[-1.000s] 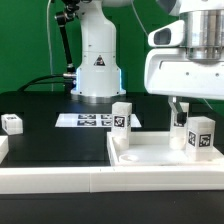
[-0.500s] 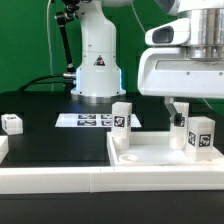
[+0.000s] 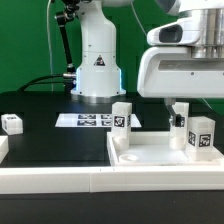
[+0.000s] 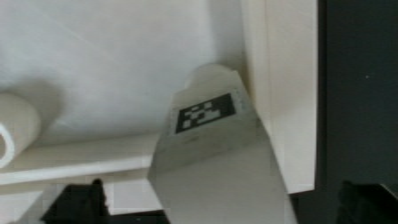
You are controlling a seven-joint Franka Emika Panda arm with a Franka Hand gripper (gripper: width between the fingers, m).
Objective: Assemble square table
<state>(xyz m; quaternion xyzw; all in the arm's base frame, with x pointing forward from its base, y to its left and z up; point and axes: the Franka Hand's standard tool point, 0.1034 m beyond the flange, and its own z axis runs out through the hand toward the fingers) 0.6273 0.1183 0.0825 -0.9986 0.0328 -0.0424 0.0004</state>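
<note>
Over one corner of the white table top [image 3: 150, 150], the pincer [image 3: 179, 112] hangs wide open around a standing leg [image 4: 210, 140], likely ready to grab and twist it.

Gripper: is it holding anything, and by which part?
Nothing is held: the gripper is open, jaws clear of the tagged leg standing on the table top.

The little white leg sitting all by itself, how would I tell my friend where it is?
Find the big white robot base at the back of the black table, then look far toward the exterior view's left. The lone leg sits there on the black surface. Three other legs stand on the white tabletop; this one sits apart from it.
</note>
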